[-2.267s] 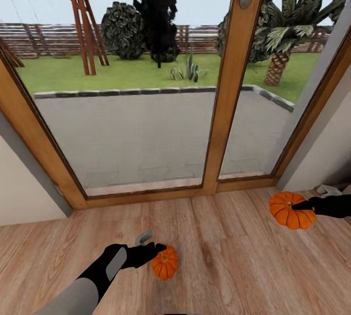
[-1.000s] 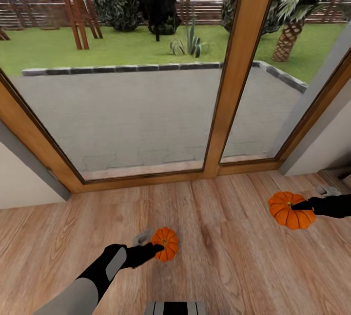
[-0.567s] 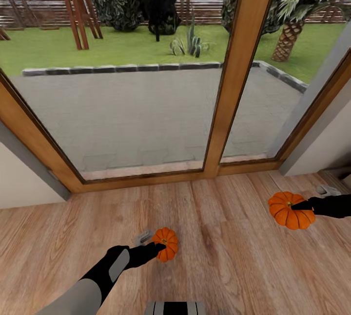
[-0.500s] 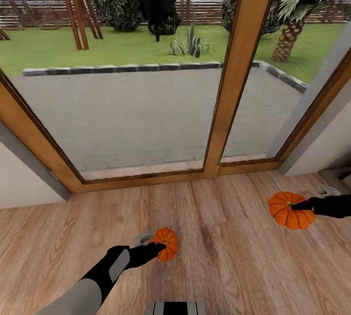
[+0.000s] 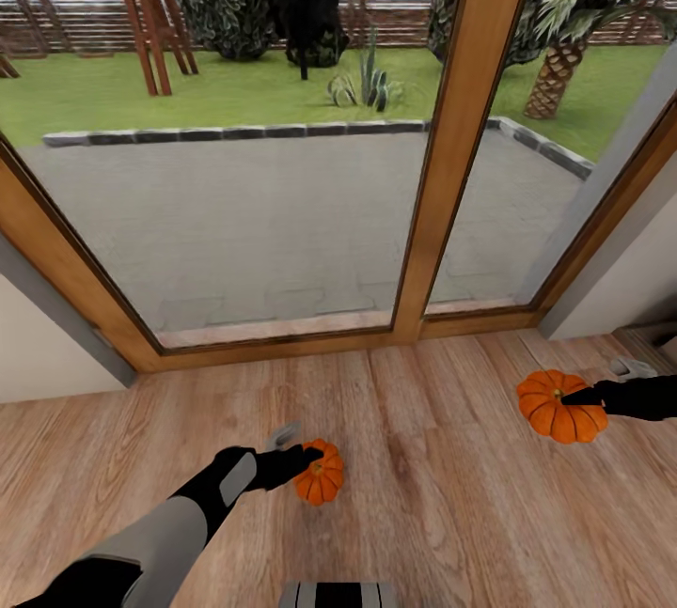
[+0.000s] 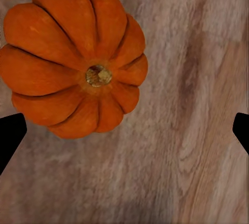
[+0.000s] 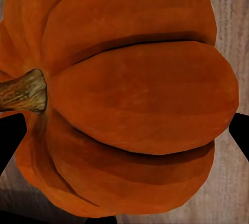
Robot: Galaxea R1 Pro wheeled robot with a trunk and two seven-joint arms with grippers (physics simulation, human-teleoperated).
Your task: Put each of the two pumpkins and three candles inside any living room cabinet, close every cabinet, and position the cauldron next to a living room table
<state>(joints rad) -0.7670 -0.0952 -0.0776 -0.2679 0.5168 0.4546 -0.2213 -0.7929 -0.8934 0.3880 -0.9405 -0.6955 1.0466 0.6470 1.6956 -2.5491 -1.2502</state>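
Two orange pumpkins are in sight over the wooden floor. The smaller pumpkin rests on the planks, and my left gripper hovers at its far-left side. In the left wrist view this pumpkin lies off to one side of the left gripper, whose black fingertips stand wide apart, open and empty. The larger pumpkin hangs at the right, with my right gripper shut on it. Close up, that pumpkin sits between the fingers of the right gripper. Candles, cabinet, cauldron and table are out of view.
A tall glass patio door with a wooden frame stands straight ahead, a paved terrace and garden behind it. Pale wall corners flank it on both sides. Open wooden floor lies between the two pumpkins. My base shows at the bottom edge.
The head camera tilted down early on. My left arm has since reached further forward, bringing its gripper over the small pumpkin's edge. The right arm and its pumpkin have not moved.
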